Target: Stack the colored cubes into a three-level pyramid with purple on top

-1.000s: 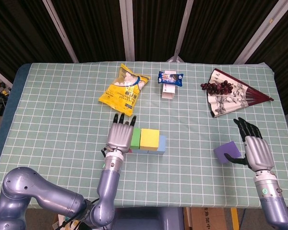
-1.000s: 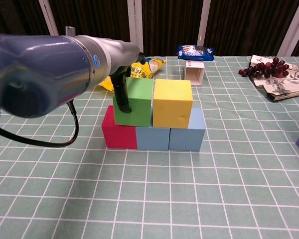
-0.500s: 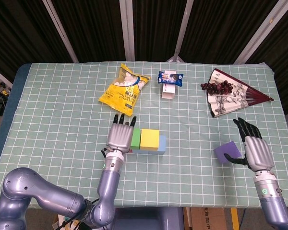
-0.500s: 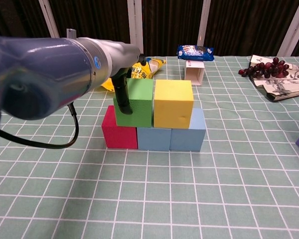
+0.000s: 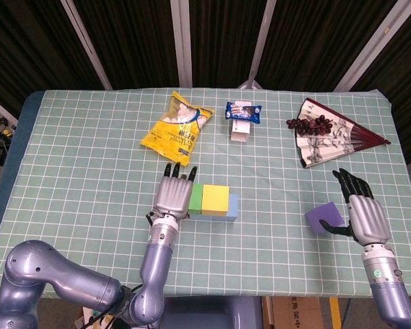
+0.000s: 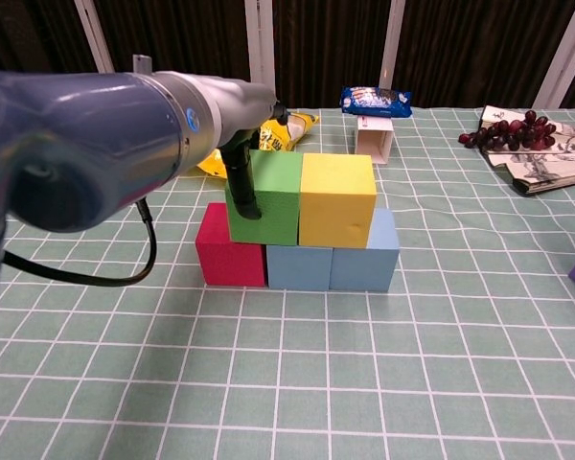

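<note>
The base row of a red cube (image 6: 230, 257) and two blue cubes (image 6: 299, 266) (image 6: 364, 264) stands mid-table. On it sit a green cube (image 6: 266, 199) and a yellow cube (image 6: 336, 199), side by side and touching. My left hand (image 5: 171, 195) lies flat with fingers straight, and its thumb hangs down at the green cube's front face. The purple cube (image 5: 325, 217) lies on the cloth at the right. My right hand (image 5: 359, 209) stands open just right of it, with the thumb near its lower edge.
At the back of the table lie a yellow snack bag (image 5: 177, 127), a small white box with a blue packet on it (image 5: 242, 120), and a folding fan with grapes on it (image 5: 325, 133). A checked green cloth (image 5: 89, 157) covers the table.
My left hand has nudged the green cube to the right, closing the gap to the yellow cube. The right hand and the purple cube have not moved.
</note>
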Available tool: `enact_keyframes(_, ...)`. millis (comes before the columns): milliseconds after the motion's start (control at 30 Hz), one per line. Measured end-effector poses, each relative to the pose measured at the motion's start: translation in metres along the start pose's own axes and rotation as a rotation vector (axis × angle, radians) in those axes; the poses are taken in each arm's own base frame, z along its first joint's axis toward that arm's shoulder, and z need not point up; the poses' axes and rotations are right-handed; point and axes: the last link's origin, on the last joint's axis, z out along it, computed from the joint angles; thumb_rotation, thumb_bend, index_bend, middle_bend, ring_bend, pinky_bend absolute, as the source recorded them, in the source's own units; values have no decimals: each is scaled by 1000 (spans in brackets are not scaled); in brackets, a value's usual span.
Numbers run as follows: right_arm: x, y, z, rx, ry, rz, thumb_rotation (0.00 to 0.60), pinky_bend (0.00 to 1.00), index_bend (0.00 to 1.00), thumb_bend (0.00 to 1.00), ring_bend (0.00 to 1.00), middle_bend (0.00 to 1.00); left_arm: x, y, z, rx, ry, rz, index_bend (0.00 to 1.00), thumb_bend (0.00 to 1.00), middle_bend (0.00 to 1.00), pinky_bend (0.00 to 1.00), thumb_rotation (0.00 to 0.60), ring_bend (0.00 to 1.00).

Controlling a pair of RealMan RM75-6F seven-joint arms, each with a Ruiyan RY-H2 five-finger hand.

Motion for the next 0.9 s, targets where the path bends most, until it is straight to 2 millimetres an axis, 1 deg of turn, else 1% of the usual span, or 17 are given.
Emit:
enact_keyframes(333, 0, 0, 0, 0, -1, 1, 600, 0, 0, 205, 0, 0, -2, 2, 0, -1, -6, 1, 0, 296, 388, 36, 600, 47)
enact_keyframes(467, 0, 0, 0, 0, 1, 1, 600, 0, 0, 205, 0, 0, -2, 3, 0, -2, -4, 2, 0, 255, 370, 36, 600, 47)
enact_keyframes(533, 0, 0, 0, 0, 0, 2, 600, 0, 0, 205, 0, 0, -2, 3, 0, -3, -2, 2, 0, 238, 350, 36, 600, 47)
enact_keyframes(667, 0, 0, 0, 0, -1, 1, 600, 0, 0, 205, 0, 0, -3, 3, -1, -6, -3, 5, 0, 191, 277, 35, 600, 42)
enact_keyframes(900, 0, 0, 0, -1, -4, 6, 600, 0, 0, 205, 0, 0, -3, 0, -1, -5, -7, 10, 0, 143, 171, 26, 600, 23)
